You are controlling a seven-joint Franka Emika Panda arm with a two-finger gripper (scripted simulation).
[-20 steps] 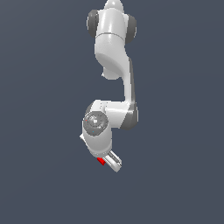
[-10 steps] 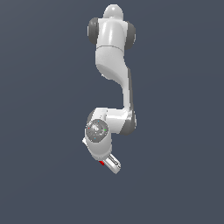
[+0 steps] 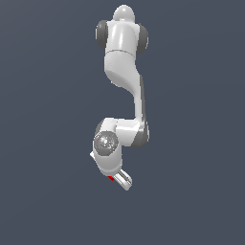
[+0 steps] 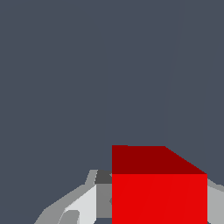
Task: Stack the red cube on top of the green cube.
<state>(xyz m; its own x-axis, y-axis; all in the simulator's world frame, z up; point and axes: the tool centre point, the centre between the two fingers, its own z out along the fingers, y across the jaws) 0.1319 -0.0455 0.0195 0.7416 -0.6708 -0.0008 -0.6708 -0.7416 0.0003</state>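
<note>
The red cube (image 4: 159,192) fills the near part of the wrist view, sitting between the two grey-white fingers (image 4: 85,203), which press against its sides. In the exterior view only a red sliver of the red cube (image 3: 111,178) shows beside my gripper (image 3: 121,180), at the low end of the folded white arm. My gripper is shut on the cube. The green cube is out of view in both frames. Beyond the red cube the wrist view holds only plain dark grey ground.
The white arm (image 3: 125,57) runs from the top of the exterior view down to its elbow (image 3: 106,142). Everything around it is a uniform dark grey surface.
The arm's elbow and wrist have dropped slightly and its upper links have turned a little. The gripper with the red cube has hardly shifted.
</note>
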